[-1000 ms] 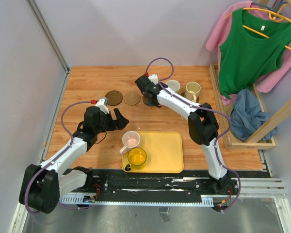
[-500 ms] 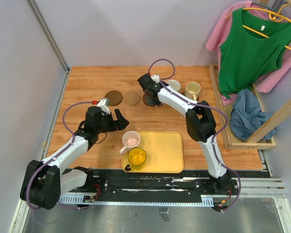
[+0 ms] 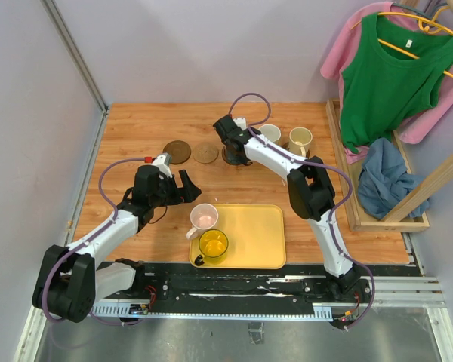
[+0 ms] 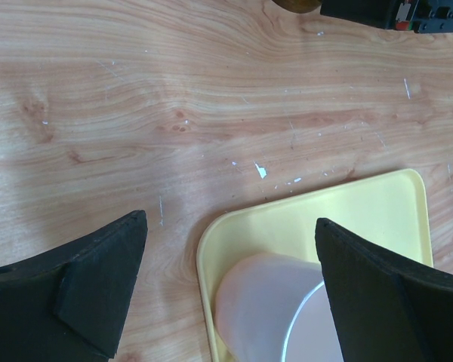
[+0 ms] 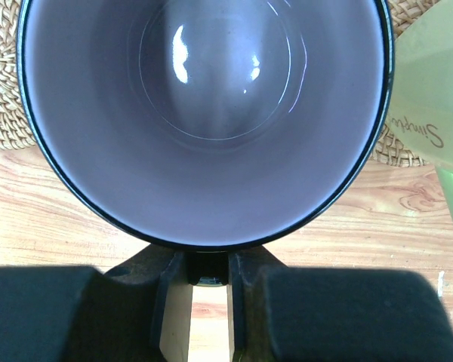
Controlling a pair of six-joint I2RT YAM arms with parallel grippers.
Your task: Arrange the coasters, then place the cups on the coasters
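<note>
My right gripper (image 3: 230,145) is shut on the handle of the purple-grey cup (image 5: 204,113), which stands over a woven coaster (image 5: 4,94) at the back of the table. In the right wrist view the cup fills the frame, its handle pinched between the fingers (image 5: 166,302). A dark brown coaster (image 3: 177,151) and a tan coaster (image 3: 205,153) lie bare to its left. My left gripper (image 4: 230,223) hangs open above the pale pink cup (image 4: 260,305), which stands on the yellow tray (image 4: 362,219). The yellow cup (image 3: 213,245) sits on the tray too.
A pale green-white cup (image 3: 269,134) and a cream cup (image 3: 300,139) stand right of the purple cup; the green one's side (image 5: 438,105) is close by it. A wooden rack (image 3: 347,181) with clothes borders the table's right edge.
The right arm has shifted slightly with the purple cup over its coaster. The left arm has edged a little and its jaws stay wide.
</note>
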